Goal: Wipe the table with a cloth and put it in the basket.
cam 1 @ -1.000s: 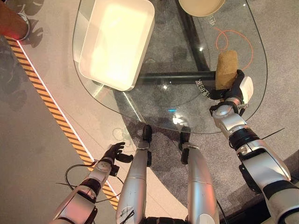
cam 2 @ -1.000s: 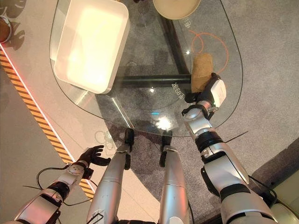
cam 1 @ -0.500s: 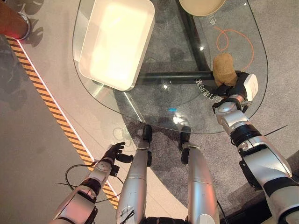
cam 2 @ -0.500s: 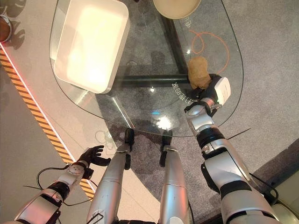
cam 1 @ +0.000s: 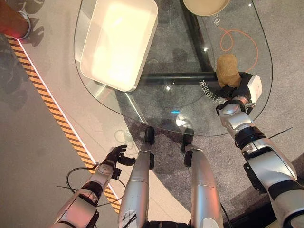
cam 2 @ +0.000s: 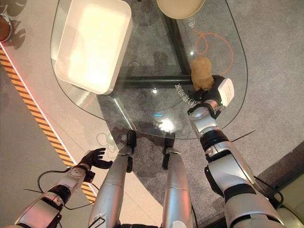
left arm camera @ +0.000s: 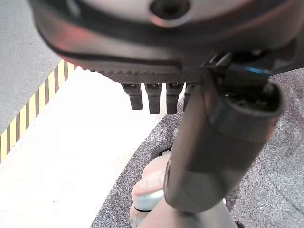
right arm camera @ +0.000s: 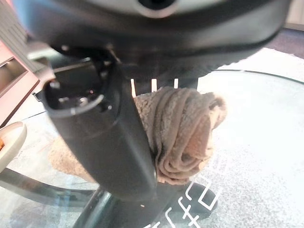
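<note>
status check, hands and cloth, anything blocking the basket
Right hand shut on cloth, bunched on glass table. Left hand open, low beside table. White basket far left, path clear.

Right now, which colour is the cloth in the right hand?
Tan-brown; the cloth shows best in the right wrist view, bunched in the right hand.

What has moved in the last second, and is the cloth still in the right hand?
The right hand has closed on the tan terry cloth on the glass table, bunching it from a long strip into a lump, still held. The white rectangular basket, beige bowl and left hand stayed put.
</note>
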Available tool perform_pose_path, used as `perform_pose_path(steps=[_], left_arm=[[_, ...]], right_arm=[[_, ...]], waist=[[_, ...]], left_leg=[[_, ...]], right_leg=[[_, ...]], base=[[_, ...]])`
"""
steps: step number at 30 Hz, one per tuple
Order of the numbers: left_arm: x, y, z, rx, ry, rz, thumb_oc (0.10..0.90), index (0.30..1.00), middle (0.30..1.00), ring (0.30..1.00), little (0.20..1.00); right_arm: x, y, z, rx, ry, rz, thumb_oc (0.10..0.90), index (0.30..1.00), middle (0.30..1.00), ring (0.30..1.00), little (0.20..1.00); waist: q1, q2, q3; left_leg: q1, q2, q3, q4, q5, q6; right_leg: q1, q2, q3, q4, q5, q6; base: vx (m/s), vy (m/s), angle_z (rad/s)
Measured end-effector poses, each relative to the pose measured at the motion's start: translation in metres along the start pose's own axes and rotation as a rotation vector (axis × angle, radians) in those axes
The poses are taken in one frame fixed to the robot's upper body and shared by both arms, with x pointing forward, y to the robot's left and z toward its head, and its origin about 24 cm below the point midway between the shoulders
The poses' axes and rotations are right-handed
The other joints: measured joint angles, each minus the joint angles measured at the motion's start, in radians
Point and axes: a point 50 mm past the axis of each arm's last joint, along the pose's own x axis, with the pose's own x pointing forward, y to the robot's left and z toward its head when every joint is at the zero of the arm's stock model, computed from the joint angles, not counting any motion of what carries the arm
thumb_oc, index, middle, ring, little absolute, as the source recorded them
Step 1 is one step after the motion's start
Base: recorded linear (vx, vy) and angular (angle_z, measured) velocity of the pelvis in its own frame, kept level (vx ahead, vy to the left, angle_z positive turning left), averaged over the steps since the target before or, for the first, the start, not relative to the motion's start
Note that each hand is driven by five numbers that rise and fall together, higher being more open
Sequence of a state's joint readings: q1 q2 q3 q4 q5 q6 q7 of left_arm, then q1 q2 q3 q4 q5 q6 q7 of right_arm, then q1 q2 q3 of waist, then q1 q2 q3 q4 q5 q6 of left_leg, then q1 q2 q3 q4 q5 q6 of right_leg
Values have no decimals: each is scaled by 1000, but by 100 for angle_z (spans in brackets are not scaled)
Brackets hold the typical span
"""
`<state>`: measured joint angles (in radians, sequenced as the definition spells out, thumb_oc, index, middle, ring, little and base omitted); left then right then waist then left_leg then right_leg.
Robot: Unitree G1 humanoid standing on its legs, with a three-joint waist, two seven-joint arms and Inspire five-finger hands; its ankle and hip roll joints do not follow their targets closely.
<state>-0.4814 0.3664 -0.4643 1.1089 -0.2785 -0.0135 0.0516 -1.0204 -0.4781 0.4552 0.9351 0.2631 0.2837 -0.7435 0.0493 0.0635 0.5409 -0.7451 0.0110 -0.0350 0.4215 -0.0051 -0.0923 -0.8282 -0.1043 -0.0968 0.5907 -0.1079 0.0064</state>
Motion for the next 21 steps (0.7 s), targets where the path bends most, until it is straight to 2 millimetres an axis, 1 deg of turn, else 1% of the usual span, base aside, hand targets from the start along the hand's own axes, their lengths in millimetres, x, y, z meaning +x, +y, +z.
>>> perform_pose_path(steps=[8, 13, 15, 21], left_arm=[[0, 0, 0, 0, -1, 0, 800, 900, 900, 900, 900], [0, -1, 1, -1, -5, -3, 800, 900, 900, 900, 900], [0, -3, 2, -2, -5, -7, 800, 900, 900, 900, 900], [0, -3, 2, -2, -3, -7, 800, 900, 900, 900, 900]], right_arm=[[0, -1, 7, -92, -74, 18, 100, 300, 300, 300, 200], [-2, -1, 14, -138, -114, 35, 100, 300, 300, 300, 200], [-3, 1, 17, -163, -135, 41, 100, 300, 300, 300, 200], [-9, 6, 26, -205, -206, 87, 100, 300, 300, 300, 200]], waist=[[0, 3, 0], [-1, 14, 1], [-1, 18, 0], [0, 19, 0]], left_leg=[[-9, 1, 0, -3, 4, -4], [-9, 4, -1, -6, 6, -6], [-8, 5, -1, -8, 7, -6], [-6, 6, -1, -22, 15, -9]], right_leg=[[-11, 1, -1, 2, 1, -1], [-13, 3, -1, 2, 2, -2], [-14, 4, -1, 2, 2, -3], [-17, 5, -2, -1, 4, -7]], base=[[0, 0, 0], [0, 0, 0], [0, 0, 0], [0, 0, 0]])
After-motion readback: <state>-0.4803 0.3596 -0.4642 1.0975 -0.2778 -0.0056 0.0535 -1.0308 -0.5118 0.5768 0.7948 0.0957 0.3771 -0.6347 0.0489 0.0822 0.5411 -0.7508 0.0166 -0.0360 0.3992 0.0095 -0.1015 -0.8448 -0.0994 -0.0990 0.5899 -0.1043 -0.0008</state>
